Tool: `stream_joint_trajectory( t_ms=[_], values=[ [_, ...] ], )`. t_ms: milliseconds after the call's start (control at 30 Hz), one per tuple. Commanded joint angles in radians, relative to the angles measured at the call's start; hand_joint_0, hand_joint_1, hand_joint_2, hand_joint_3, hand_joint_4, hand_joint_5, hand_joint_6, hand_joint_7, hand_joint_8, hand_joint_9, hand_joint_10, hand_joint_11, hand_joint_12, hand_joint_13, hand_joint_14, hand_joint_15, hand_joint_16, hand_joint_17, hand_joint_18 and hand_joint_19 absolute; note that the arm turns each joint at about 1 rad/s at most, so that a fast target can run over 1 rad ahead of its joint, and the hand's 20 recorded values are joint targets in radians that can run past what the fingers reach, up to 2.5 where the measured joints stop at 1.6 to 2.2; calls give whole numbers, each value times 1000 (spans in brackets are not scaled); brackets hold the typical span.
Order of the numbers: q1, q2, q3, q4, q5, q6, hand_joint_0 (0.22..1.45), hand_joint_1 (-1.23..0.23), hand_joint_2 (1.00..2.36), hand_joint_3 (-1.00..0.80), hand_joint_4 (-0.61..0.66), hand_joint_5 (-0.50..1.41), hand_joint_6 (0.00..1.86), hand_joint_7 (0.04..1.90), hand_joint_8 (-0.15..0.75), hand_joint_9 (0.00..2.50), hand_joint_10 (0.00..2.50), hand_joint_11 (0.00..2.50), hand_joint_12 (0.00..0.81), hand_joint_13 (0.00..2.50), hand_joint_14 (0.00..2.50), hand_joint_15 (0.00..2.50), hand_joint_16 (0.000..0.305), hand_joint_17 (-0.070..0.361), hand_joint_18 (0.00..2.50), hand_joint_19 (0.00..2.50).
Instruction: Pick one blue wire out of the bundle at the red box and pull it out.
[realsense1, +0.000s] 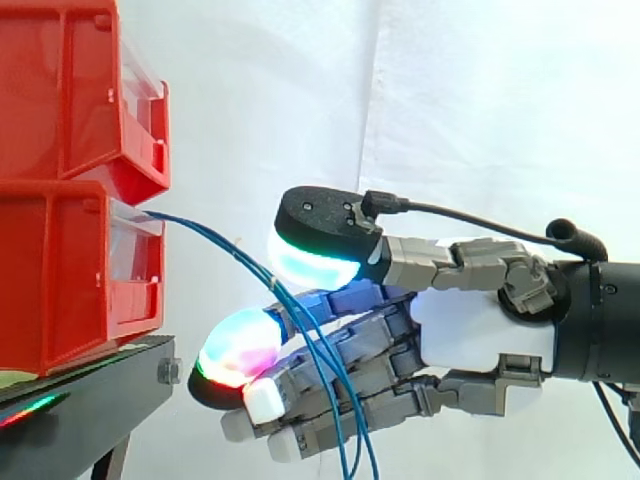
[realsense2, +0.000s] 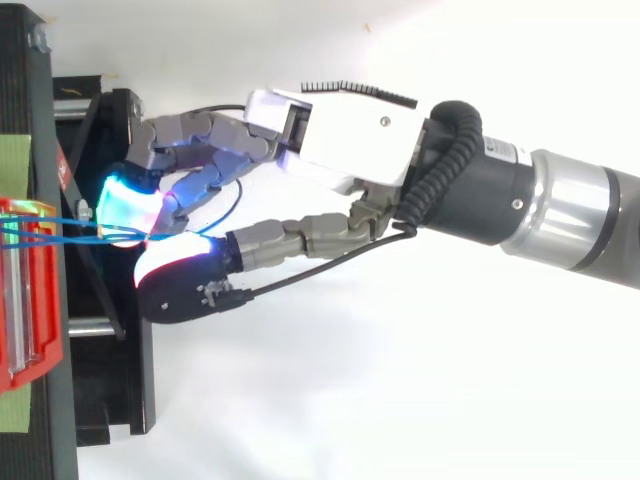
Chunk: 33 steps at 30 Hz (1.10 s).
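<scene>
Several thin blue wires come out of the front of the lower red bin and arc down to the right. In the top view the blue wires run from the red bin straight to the fingertips. My hand reaches in from the right with its fingers curled. The thumb sits above the wires and the other fingers below, and the glowing pads pinch the wires between them. Below the hand the wires hang loose in front of the fingers. From above, the hand lies just right of the bin's front.
A second red bin is stacked on the lower one. Both stand on a black stand, whose frame juts out under the fingertips. A white curtain hangs behind.
</scene>
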Motion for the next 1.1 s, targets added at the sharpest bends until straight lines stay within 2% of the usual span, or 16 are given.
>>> stream_joint_trajectory(
  t_ms=[0,100,267,633,833,933,1067],
  values=[
    [-6,13,1,-33,-7,-2,562,-687,1014,-287,238,-162,723,1007,338,752,14,474,440,464,7,207,61,137,418,303],
    [-10,14,-1,-47,-7,-4,564,-689,1014,-276,235,-167,748,985,336,757,14,480,440,474,7,216,61,137,425,309],
    [-11,13,-1,-56,-27,-4,571,-698,1015,-257,221,-174,778,960,335,758,12,489,438,485,7,218,61,136,440,317],
    [-11,14,1,-53,-29,-4,577,-703,1015,-243,228,-181,810,939,335,769,15,501,440,524,8,246,60,136,472,330],
    [-8,30,-1,-56,-40,-10,577,-706,1017,-151,216,-187,841,960,346,780,12,513,452,541,8,248,63,141,500,332],
    [-10,45,-1,-56,-46,-29,579,-705,1016,-109,220,-190,865,933,360,784,14,521,466,551,8,253,65,147,524,321],
    [-6,46,-1,-52,-46,-45,580,-710,1014,-69,211,-193,887,887,371,789,13,531,479,564,8,245,68,154,550,314]
  ],
)
